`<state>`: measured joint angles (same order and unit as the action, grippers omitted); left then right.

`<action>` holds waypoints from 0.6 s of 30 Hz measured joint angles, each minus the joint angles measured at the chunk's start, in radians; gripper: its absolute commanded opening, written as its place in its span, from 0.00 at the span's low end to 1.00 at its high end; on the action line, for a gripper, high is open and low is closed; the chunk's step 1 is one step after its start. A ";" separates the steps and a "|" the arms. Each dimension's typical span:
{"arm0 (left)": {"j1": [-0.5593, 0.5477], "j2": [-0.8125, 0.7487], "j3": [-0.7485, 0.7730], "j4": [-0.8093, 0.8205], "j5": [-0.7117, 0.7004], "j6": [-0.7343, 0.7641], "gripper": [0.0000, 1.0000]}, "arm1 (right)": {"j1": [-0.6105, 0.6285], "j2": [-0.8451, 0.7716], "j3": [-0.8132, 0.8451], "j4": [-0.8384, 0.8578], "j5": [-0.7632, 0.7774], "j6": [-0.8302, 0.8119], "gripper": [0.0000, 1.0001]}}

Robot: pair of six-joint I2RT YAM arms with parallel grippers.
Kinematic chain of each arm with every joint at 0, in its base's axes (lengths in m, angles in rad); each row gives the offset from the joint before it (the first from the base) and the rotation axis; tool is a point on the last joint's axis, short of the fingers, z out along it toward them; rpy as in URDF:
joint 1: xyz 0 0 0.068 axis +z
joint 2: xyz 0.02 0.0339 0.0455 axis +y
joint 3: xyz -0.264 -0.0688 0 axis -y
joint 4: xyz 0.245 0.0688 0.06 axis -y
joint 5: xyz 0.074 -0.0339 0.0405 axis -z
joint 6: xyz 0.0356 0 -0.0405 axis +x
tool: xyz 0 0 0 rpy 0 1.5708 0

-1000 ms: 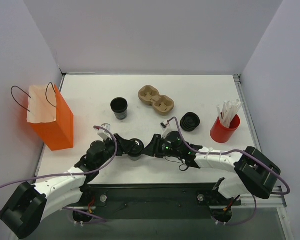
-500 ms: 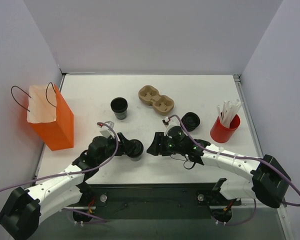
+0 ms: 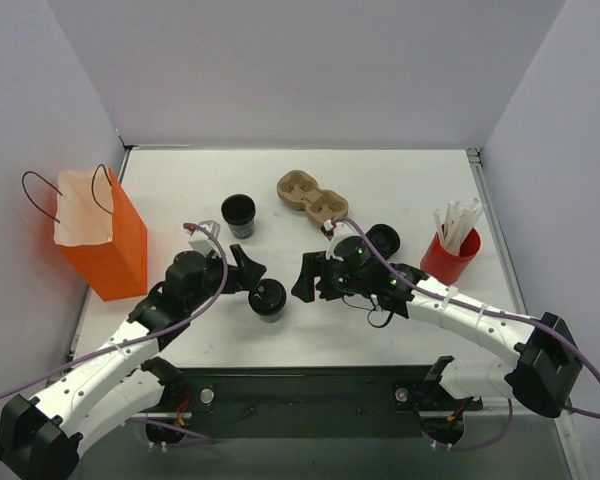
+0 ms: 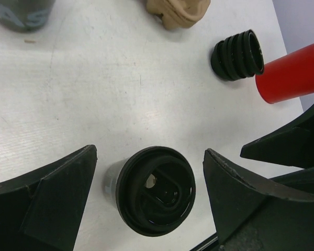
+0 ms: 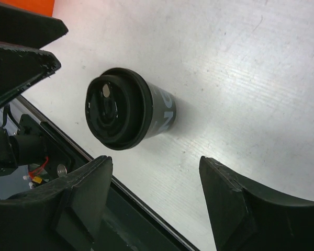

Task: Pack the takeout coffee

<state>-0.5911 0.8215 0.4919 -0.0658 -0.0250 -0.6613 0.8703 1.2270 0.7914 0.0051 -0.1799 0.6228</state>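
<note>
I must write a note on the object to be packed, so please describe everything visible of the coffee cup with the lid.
The takeout coffee is a small dark paper cup with pale lettering on its wall. It is closed by a round black plastic lid with a sunken centre and a small sip hole. It stands upright on the white table, between the open left end effector and the open right end effector. Neither touches it.

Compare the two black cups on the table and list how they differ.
The takeout coffee wears a round black lid; the open cup has none. The open cup stands farther back than the takeout coffee, near the cardboard carrier. Both are small, black and upright.
</note>
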 measured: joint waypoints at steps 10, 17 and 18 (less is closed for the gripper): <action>0.038 -0.071 0.048 -0.086 0.009 0.053 0.79 | 0.000 0.087 0.178 -0.092 0.031 -0.071 0.54; 0.038 -0.043 -0.122 -0.039 0.118 0.038 0.74 | -0.051 0.127 0.097 0.008 -0.044 0.037 0.47; 0.038 -0.039 -0.129 -0.018 0.126 0.036 0.74 | -0.060 0.127 0.065 0.042 -0.061 0.060 0.47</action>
<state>-0.5533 0.7826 0.3634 -0.0837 0.1005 -0.6254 0.8104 1.3540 0.8566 0.0471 -0.2409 0.6830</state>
